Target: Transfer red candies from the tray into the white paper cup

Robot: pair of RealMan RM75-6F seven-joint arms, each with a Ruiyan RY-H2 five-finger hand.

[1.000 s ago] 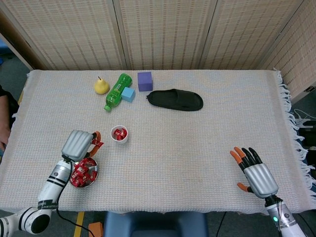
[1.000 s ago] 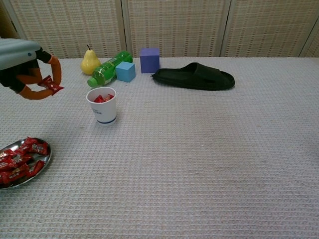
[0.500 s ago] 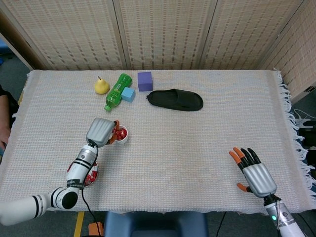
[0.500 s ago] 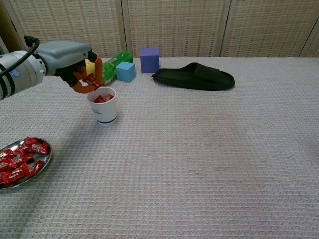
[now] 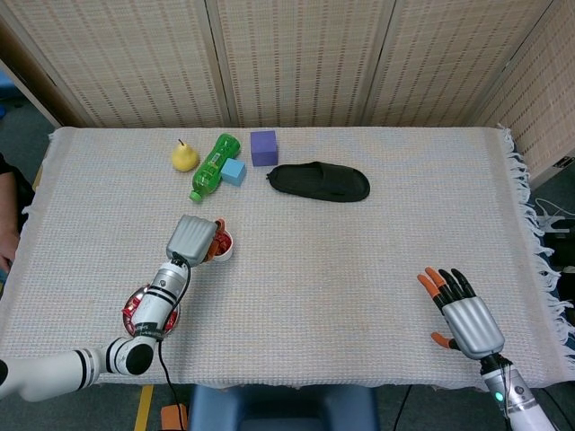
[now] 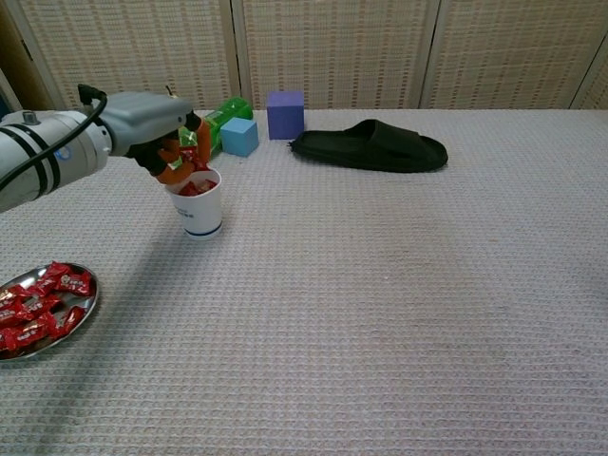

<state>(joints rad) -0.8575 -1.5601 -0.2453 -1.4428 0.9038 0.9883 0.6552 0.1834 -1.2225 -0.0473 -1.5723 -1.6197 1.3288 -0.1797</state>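
We see the left hand [image 6: 157, 133] poised right over the white paper cup [image 6: 196, 204], its fingers pinching a red candy [image 6: 180, 161] at the cup's mouth. More red candies lie inside the cup. The tray [image 6: 38, 315] with the remaining candies sits nearer the table's [image 6: 380, 304] front left edge. The right hand [image 5: 465, 316] rests far off, fingers spread, holding nothing.

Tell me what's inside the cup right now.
Red candies show inside the cup, near its rim. The left hand hovers over the mouth with a candy at its fingertips, hiding part of the opening; how deep the pile goes cannot be seen.
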